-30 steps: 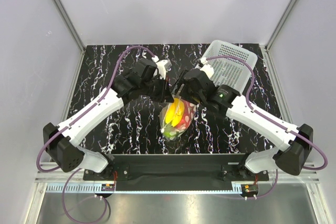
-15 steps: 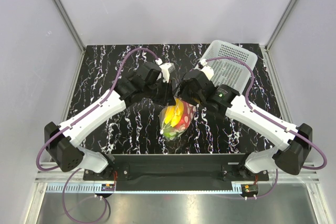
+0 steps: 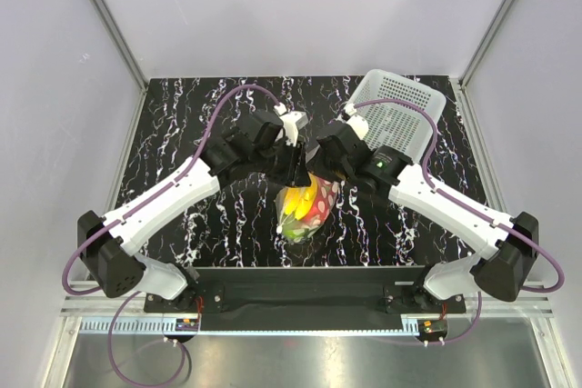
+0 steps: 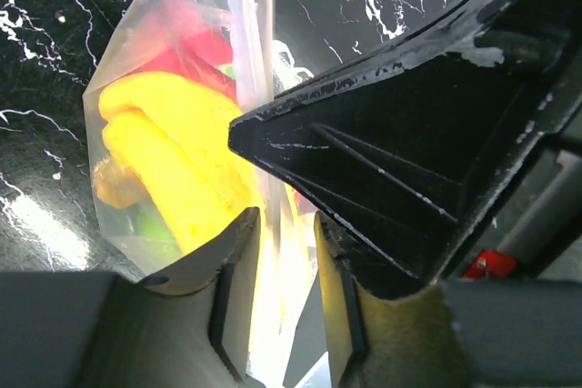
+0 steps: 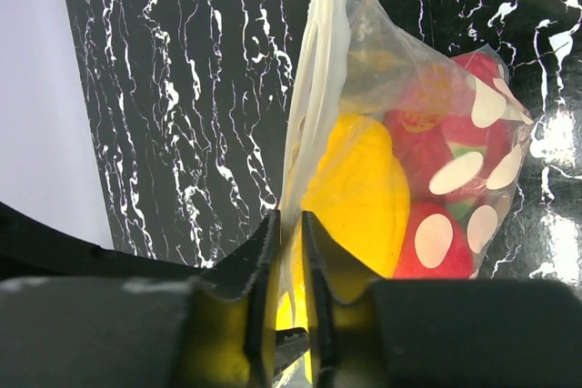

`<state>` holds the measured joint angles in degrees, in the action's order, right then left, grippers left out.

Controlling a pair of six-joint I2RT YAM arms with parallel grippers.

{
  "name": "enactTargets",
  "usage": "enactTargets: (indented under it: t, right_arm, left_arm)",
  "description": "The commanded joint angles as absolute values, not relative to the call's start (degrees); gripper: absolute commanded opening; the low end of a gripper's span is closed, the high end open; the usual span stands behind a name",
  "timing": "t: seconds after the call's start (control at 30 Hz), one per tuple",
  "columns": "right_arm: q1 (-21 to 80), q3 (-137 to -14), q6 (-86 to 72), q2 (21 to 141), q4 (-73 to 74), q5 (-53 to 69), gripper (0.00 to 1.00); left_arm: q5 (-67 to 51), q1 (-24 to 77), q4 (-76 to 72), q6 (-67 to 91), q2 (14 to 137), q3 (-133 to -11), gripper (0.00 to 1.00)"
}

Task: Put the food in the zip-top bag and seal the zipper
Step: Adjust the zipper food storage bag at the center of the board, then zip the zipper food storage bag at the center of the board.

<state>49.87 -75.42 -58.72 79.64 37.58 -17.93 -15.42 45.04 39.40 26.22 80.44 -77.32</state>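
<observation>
Clear, crinkly zip-top bag, lying near the middle of the tabletop, a little toward the near edge, far end caught between the two end effectors. Bulging with toy food: a glossy yellow banana bunch filling much of the pouch, a red round fruit with large white polka dots pressed against the film, a second red shape beside it, a dim patch of green fruit under the bananas. Zipper seen as a narrow milky strip along the bag's edge, running straight down into the right end effector.

Right end effector closed down to a slim slot, black fingers pinching that edge strip of the bag. Left end effector parted, thin film hanging in the gap between the pads; set loosely around the bag's edge. Scuffed black housing, angular and hard-edged, just beside the left fingers.

Tabletop black, smooth and shiny, veined with white like marble. White perforated plastic basket, rectangular with rounded corners, at the far right corner, apart from the bag. Purple cables looping over the white and black arms. Plain pale walls around.
</observation>
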Motion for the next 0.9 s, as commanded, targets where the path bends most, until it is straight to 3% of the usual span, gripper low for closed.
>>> enactTargets:
  t: [0.0, 0.2, 0.37, 0.47, 0.63, 0.73, 0.87]
  right_arm:
    - [50.01, -76.29, -58.36, 79.72, 36.47, -17.31, 0.18]
    - [49.83, -76.29, -57.92, 78.84, 36.48, -17.49, 0.02]
    - [49.40, -75.67, -57.83, 77.96, 36.47, -18.19, 0.00]
    - [48.87, -75.24, -57.92, 77.26, 36.39, -19.07, 0.00]
    - [47.90, -74.80, -57.83, 76.29, 36.83, -20.13, 0.00]
    - [47.02, -74.62, -57.83, 76.03, 37.18, -20.21, 0.00]
    - [46.23, -75.23, -57.75, 75.67, 37.79, -21.00, 0.00]
  left_arm:
    - [-15.56, 45.62, 36.21, 24.87, 79.37, -79.19, 0.37]
    - [-8.02, 45.53, 42.96, 21.54, 74.55, -80.69, 0.59]
    - [-2.73, 45.62, 44.56, 20.04, 68.39, -76.65, 0.80]
    - [-2.90, 45.62, 42.90, 19.16, 62.77, -71.38, 0.88]
    - [-6.15, 45.70, 34.73, 21.88, 51.25, -58.90, 0.91]
    - [-7.03, 46.58, 29.28, 23.29, 47.29, -52.75, 0.88]
    - [-0.28, 50.70, 22.86, 24.52, 41.15, -45.54, 0.86]
